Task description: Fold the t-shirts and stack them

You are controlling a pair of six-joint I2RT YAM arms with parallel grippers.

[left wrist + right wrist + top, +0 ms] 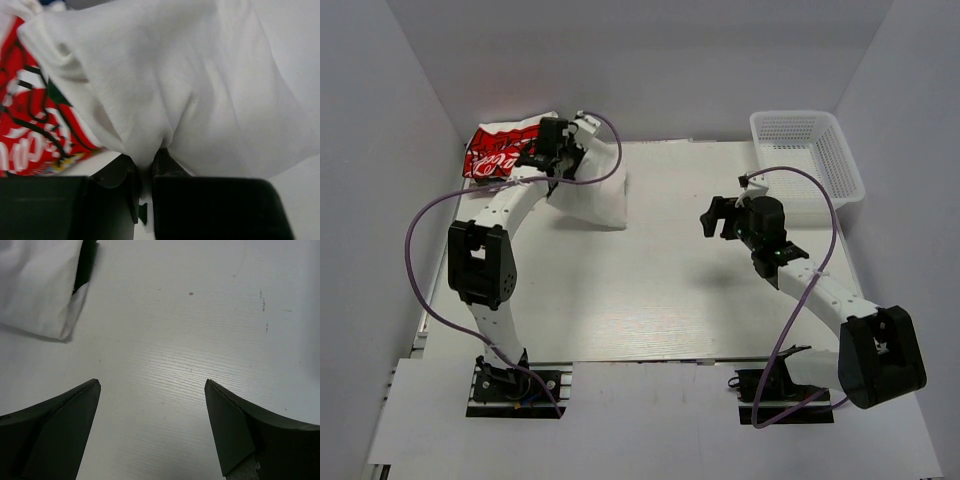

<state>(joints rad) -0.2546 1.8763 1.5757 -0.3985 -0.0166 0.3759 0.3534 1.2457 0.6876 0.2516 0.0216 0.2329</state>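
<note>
Item: white cotton t-shirt folded into a thick rectangular bundle [595,192], with a strip of dark sleeve [87,260] showing at one edge. It was located directly ahead of the left pincer [146,172], one edge raised off the table and the rest resting on it. The left pincer was closed down to a narrow slit, with a pinch of the white fabric gathered between its jaws. Adjacent item: red t-shirt with bold white print [498,152], lying just to the left of that pincer at the far corner; the white bundle overlapped its near edge in the left wrist view. Whether more tees lay beneath it could not be told. Supporting surface: pale wood-grain table [200,330]. The right pincer [152,384] hung above it with its jaws spread wide and nothing between them, the bundle's corner ahead and to its left. Unrelated item: white plastic mesh basket [810,160], beyond and to the right of the right pincer, well apart from both shirts. Status, as judged: folding of the white tee appeared complete. Setting it squarely on the red tee and releasing it remained.
</note>
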